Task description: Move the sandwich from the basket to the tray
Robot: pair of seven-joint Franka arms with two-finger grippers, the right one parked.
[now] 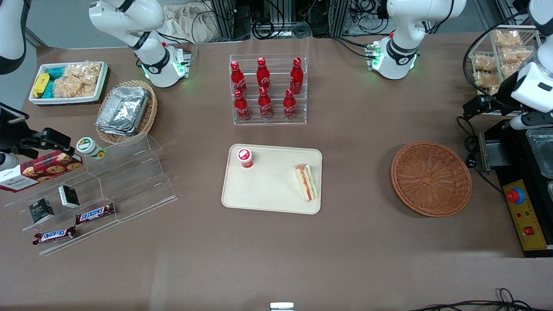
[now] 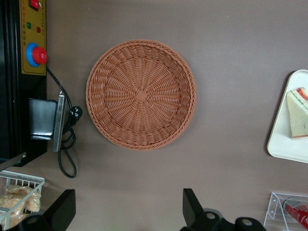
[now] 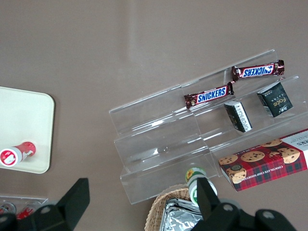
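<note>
In the front view, the sandwich (image 1: 306,182) lies on the tray (image 1: 268,190), close to the tray edge that faces the basket (image 1: 431,179), with its red and green filling stripe showing along the top. A small red-capped cup (image 1: 245,157) stands on the same tray at the corner nearest the bottle rack (image 1: 268,89). The basket sits on the counter (image 1: 345,242) beside the tray, toward the working arm's end, apart from it and holding nothing. The rack of red bottles stands farther from the camera than the tray. At the parked arm's end lie a tan oval basket with foil containers (image 1: 126,111), a white bin of snacks (image 1: 69,82) and a clear stepped stand (image 1: 99,190) with candy bars. The working arm hangs at the counter's edge above a black control box (image 1: 525,207) — its tool is not clearly visible here.

In the left wrist view, the tool (image 2: 127,211) hovers above bare counter just beside the basket (image 2: 141,95), its two dark fingers (image 2: 62,208) spread wide and gripping nothing. A corner of the tray (image 2: 281,144) shows with the sandwich (image 2: 298,115) resting on it — well apart from the tool.

In the right wrist view, only a corner of the tray (image 3: 29,120) appears, with the red-capped cup (image 3: 17,153) on it, near the clear stand (image 3: 192,134).
</note>
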